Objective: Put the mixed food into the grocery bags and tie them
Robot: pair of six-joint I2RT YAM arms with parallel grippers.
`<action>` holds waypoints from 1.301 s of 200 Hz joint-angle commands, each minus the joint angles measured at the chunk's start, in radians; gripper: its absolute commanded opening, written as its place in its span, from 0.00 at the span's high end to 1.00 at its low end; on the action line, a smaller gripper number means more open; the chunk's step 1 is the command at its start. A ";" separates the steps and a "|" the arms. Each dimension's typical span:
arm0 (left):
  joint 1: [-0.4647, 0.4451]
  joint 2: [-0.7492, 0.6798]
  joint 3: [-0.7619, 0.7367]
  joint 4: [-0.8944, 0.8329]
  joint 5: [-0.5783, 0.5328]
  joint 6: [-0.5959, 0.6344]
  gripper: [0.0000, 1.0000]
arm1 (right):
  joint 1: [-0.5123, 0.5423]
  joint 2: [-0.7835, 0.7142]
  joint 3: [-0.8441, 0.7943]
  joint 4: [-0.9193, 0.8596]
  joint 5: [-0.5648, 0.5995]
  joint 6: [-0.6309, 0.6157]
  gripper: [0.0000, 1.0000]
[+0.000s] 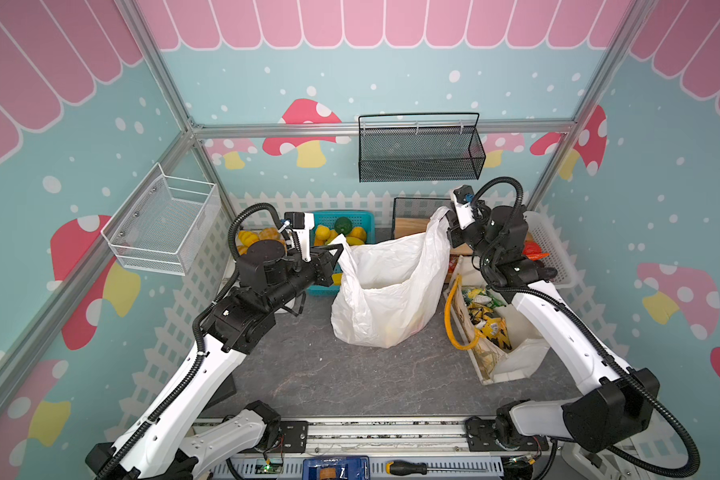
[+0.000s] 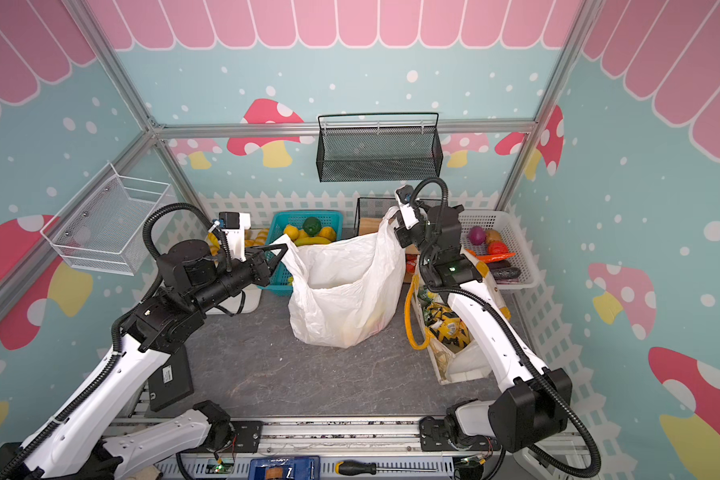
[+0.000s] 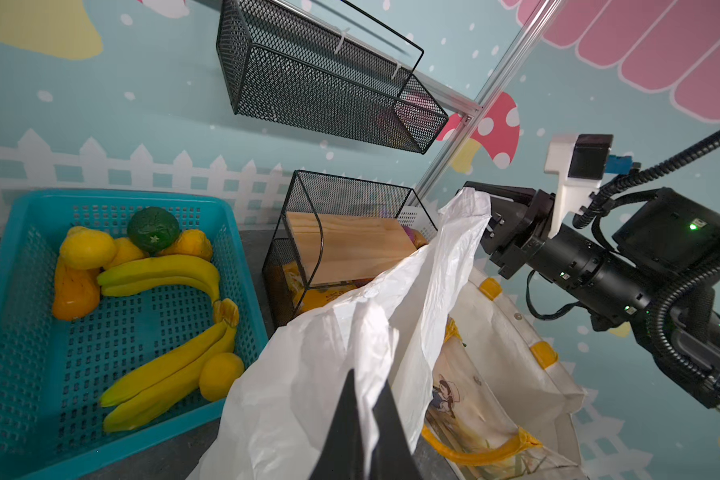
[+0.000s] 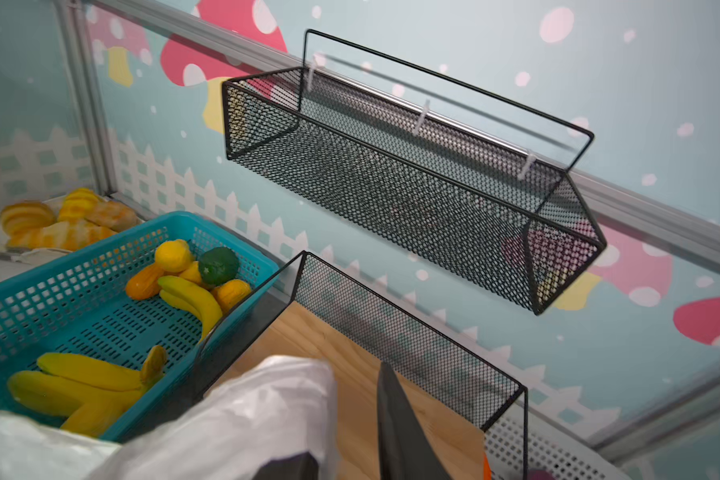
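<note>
Left wrist view: left gripper (image 3: 366,388) clamped on a handle of the white plastic bag (image 3: 304,374); right gripper (image 3: 489,216), jaws apart against the opposite handle, should close firmly before knotting.

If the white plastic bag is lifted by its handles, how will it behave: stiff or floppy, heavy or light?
The white plastic bag is probably floppy: its thin film sags between the raised handles. It likely hangs bottom-heavy: yellowish shapes show through near its base. The smooth film may slip from the left gripper.
</note>
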 commanded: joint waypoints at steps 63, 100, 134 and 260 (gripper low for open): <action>0.033 0.022 0.051 -0.046 0.010 -0.097 1.00 | 0.035 -0.183 -0.002 -0.148 0.124 -0.008 0.28; 0.033 0.026 0.057 -0.055 0.016 -0.085 1.00 | 0.045 -0.241 -0.022 -0.240 0.057 -0.018 0.28; 0.035 0.035 0.082 -0.095 -0.023 -0.055 1.00 | 0.045 -0.313 -0.129 -0.306 -0.156 0.027 0.28; 0.086 0.070 0.128 -0.138 -0.028 -0.046 1.00 | 0.130 -0.466 -0.067 -0.307 -0.440 0.036 0.26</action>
